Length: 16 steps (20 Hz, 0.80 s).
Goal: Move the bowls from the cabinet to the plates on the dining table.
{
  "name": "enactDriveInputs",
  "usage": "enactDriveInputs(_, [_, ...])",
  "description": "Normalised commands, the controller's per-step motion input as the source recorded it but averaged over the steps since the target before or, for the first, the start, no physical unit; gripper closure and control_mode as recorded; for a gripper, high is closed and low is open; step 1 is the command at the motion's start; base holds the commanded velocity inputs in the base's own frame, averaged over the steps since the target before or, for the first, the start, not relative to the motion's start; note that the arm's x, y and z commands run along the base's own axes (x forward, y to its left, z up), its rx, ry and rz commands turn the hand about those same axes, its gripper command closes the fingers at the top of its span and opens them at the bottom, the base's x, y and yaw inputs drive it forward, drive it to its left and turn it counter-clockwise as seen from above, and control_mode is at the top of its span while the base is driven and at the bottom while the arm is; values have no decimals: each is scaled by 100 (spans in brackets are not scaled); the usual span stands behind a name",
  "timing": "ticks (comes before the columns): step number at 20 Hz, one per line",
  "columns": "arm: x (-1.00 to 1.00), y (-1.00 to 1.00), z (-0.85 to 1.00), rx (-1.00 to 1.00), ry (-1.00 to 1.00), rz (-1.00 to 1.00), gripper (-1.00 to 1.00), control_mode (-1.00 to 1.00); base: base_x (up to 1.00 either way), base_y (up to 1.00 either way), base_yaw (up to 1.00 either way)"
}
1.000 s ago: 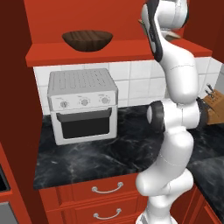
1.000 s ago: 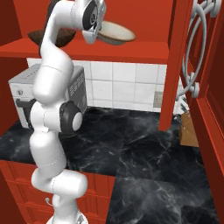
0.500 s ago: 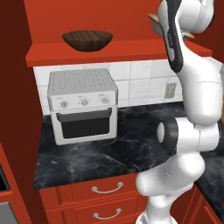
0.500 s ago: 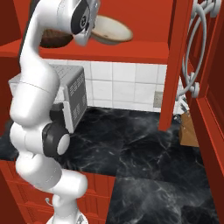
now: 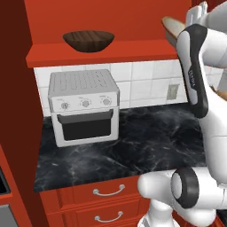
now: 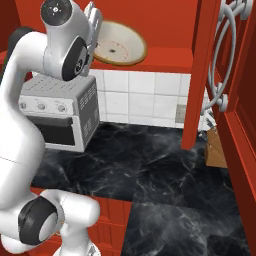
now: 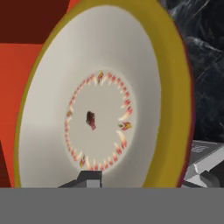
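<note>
The claw [image 6: 95, 22] is apparently clamping the cream bowl [image 6: 119, 44] by its rim, tilting it above the cabinet shelf [image 6: 150, 57] for carrying; the wooden bowl [image 5: 88, 40] is waiting near the shelf's left end.

Two bowls: wooden bowl [image 5: 88, 40]; cream bowl [image 6: 120, 49]; one toaster oven [image 5: 83, 106]; two drawers [image 5: 107, 190]

A white boxy toaster oven [image 5: 84, 106] (three knobs along its front) stands at the left on a black veined marble counter [image 5: 146, 142]. White square wall tiles [image 6: 145, 100] run behind, red drawers with silver handles [image 5: 106, 191] below.
</note>
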Motion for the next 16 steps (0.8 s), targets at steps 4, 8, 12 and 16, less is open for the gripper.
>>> enactDriveInputs(4, [-90, 20, -52, 0, -11, 13, 100, -100, 0, 0, 0])
enactDriveInputs(8, [-38, 25, -9, 0, -8, 31, 100, -100, 0, 0, 0])
enactDriveInputs(12, [-60, 2, 50, -6, 1, 33, 100, -100, 0, 0, 0])
enactDriveInputs(16, [-74, -3, 61, -12, 1, 28, 100, -100, 0, 0, 0])
